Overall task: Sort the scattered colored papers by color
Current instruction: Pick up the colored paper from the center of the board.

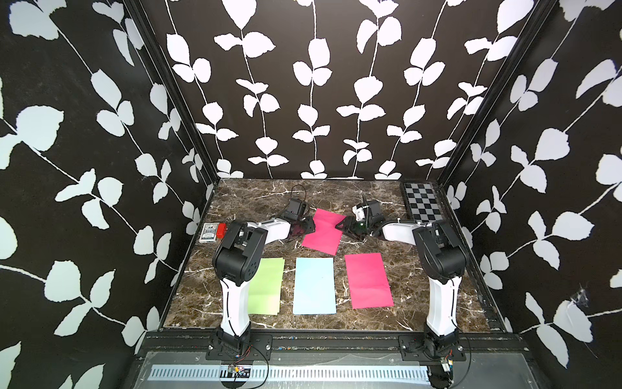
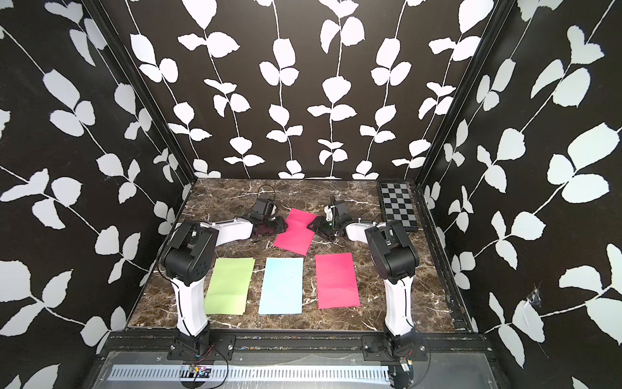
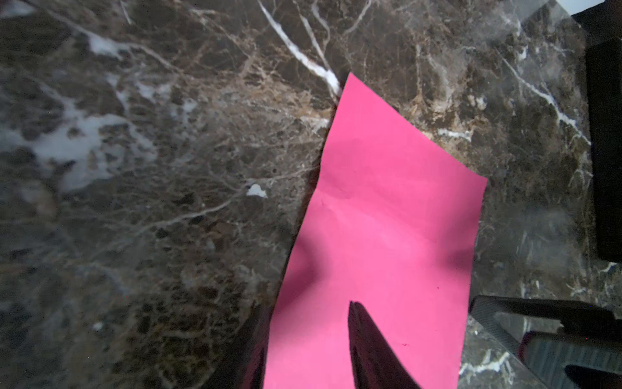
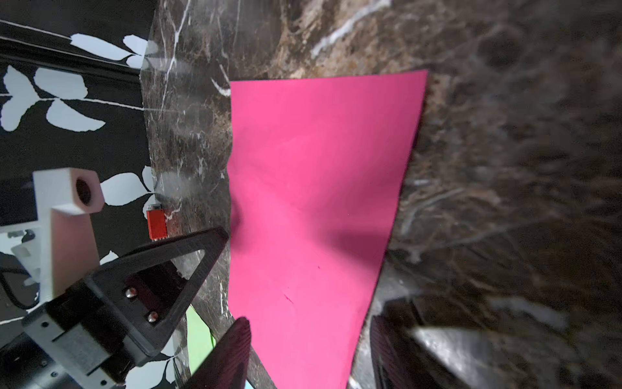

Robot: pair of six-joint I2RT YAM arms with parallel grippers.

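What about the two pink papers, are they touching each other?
Apart. Both top views show bare marble table between the far pink paper and the near pink paper.

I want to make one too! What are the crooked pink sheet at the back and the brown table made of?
Pink sheet: probably thin matte paper; it shows soft creases and buckles slightly. Table: looks like dark brown marble with white veins, smooth, faintly shiny; it may only be a printed marble-look top.

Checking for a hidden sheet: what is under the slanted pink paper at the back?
Only marble table shows around the slanted pink paper; no other colour peeks out at its edges. Beneath its middle is covered, so a matching sheet there cannot be ruled out.
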